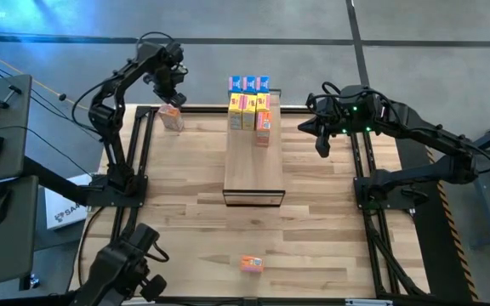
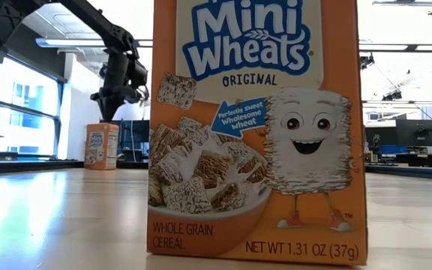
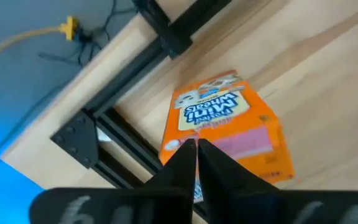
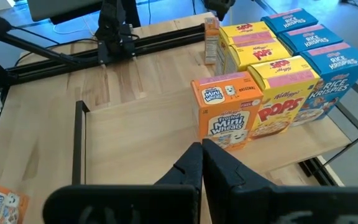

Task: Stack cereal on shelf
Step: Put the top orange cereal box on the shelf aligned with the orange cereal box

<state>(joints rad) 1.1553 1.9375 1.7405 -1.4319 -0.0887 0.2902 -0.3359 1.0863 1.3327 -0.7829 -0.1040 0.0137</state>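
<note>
Now the left gripper (image 1: 170, 92) hangs just above an orange box (image 1: 171, 117) that stands upright at the far left corner of the table (image 1: 177, 229), close to the dark frame rail. Its fingers are pressed together and hold nothing; in the left wrist view the closed tips (image 3: 197, 152) point down at the top edge of this Mini Wheats box (image 3: 225, 124). The right gripper (image 1: 321, 146) waits in the air on the right side of the shelf (image 1: 253, 174), also closed and empty. On the far end of the shelf there are already blue boxes (image 1: 248, 83) at the back, yellow boxes (image 1: 242, 113) before them, and one orange box (image 1: 264, 124) in front. One more orange box (image 1: 252, 264) stands upright near the front edge of the table, well apart from the shelf. I judge that the step in hand is to pick the corner box, and for this the fingers must first open wider than the narrow side of the box. It seems best to come down straight, take the box across its thin faces near the top, and close gently, because thin cardboard can bend. The rail is very near, so the gripper should lift the box straight up before it goes sideways to the shelf. The free place beside the front orange box looks like a good place to set it.
</note>
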